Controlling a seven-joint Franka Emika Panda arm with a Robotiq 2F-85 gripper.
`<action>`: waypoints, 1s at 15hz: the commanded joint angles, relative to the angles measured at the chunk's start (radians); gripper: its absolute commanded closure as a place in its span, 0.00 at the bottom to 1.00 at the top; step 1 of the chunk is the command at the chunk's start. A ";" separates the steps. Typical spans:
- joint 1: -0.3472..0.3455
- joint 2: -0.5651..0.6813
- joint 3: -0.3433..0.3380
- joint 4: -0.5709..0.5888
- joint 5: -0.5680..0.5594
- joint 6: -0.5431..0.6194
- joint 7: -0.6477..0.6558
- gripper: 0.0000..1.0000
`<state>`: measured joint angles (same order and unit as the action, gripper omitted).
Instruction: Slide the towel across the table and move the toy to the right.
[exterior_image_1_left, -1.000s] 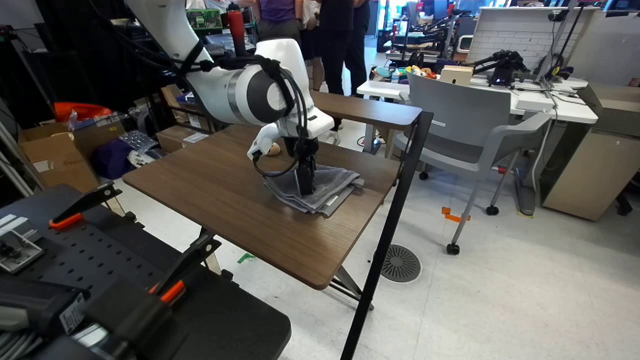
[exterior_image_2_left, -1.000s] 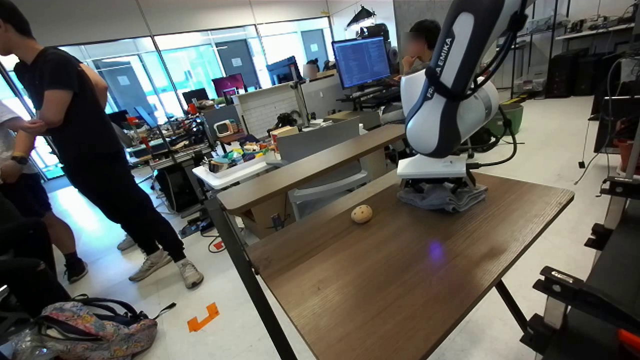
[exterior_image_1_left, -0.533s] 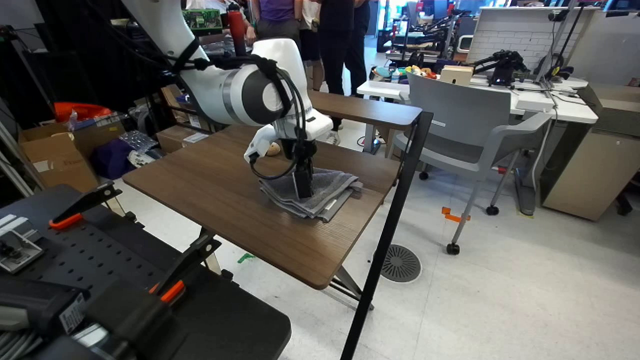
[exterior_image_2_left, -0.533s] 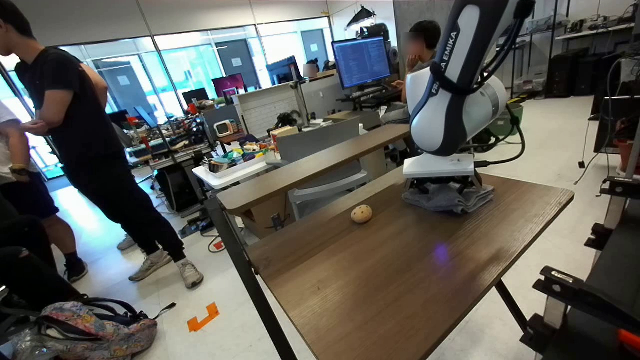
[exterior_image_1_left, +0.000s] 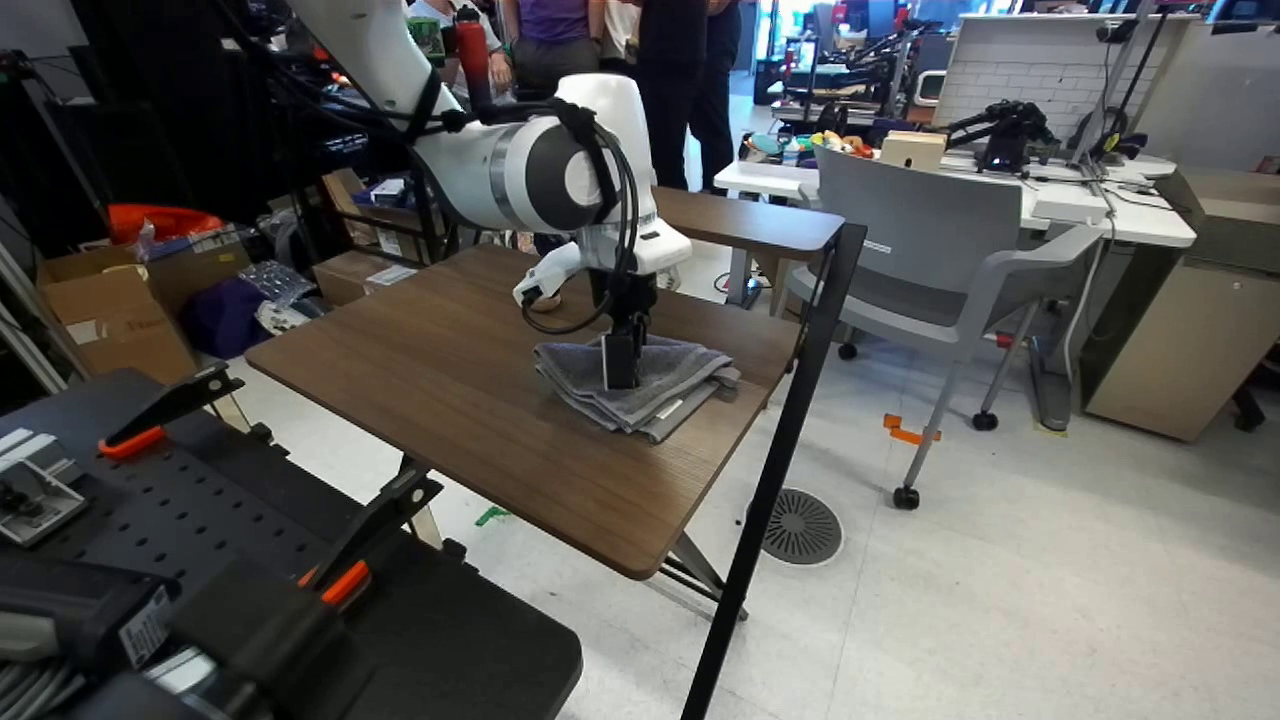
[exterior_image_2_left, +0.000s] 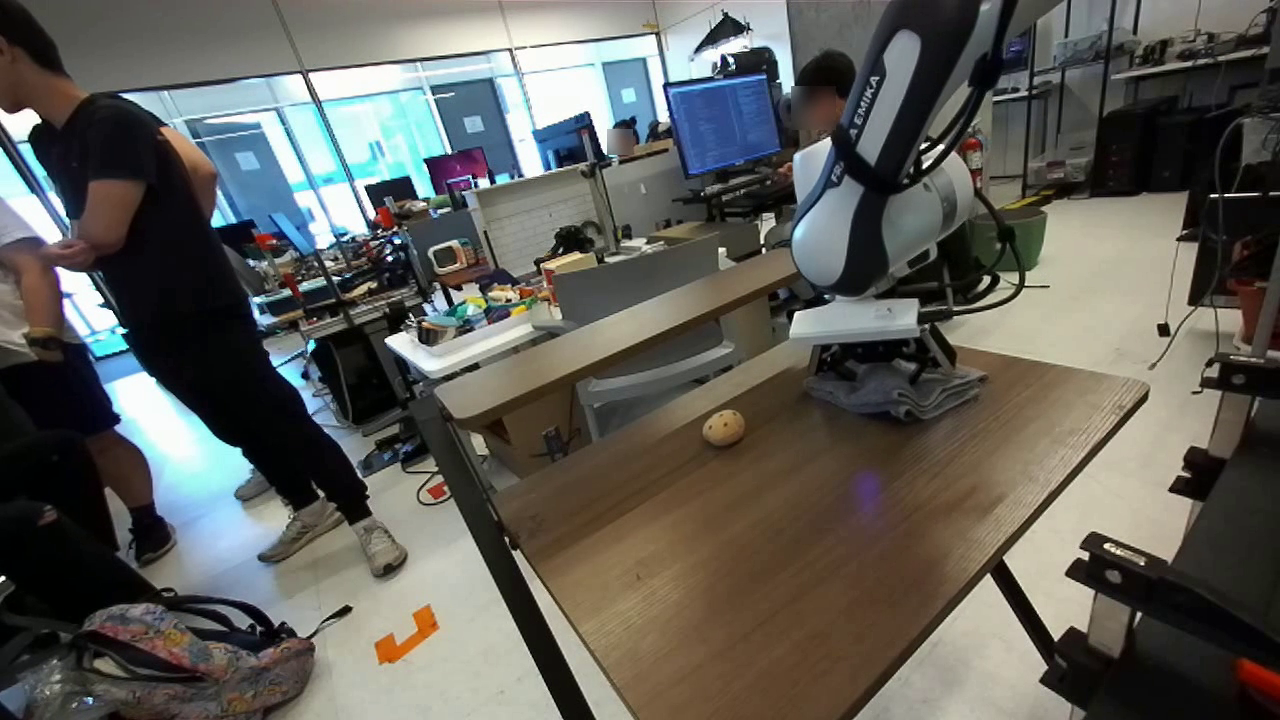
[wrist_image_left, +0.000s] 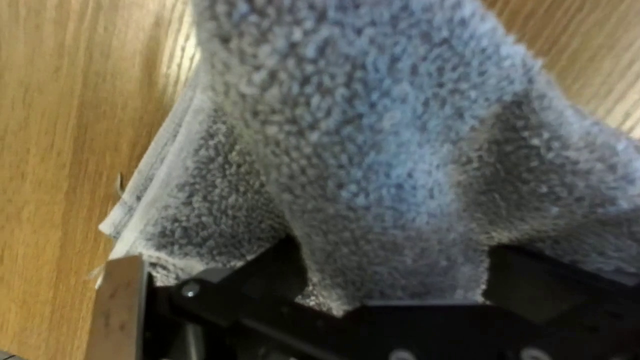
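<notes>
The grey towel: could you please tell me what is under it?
Under the towel is the table, whose brown top shows around the towel's visible edges. Whether anything else lies between them cannot be seen, because the folds cover that area.

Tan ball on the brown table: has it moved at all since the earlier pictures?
No, not in any direction: in an exterior view, the ball keeps the same spot against the edges of the table.

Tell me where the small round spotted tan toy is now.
In an exterior view, the toy sits on the dark brown wooden table, near its far edge, left of the grey folded towel with a gap between.
</notes>
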<state>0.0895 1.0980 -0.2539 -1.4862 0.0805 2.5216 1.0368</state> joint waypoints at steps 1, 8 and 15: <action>-0.009 0.060 -0.009 -0.022 -0.043 -0.023 -0.031 0.00; 0.003 -0.059 -0.023 -0.299 -0.137 0.187 -0.253 0.00; 0.005 -0.130 0.041 -0.529 -0.073 0.465 -0.472 0.00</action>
<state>0.0923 0.9509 -0.2631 -1.8948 -0.0251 2.9153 0.6594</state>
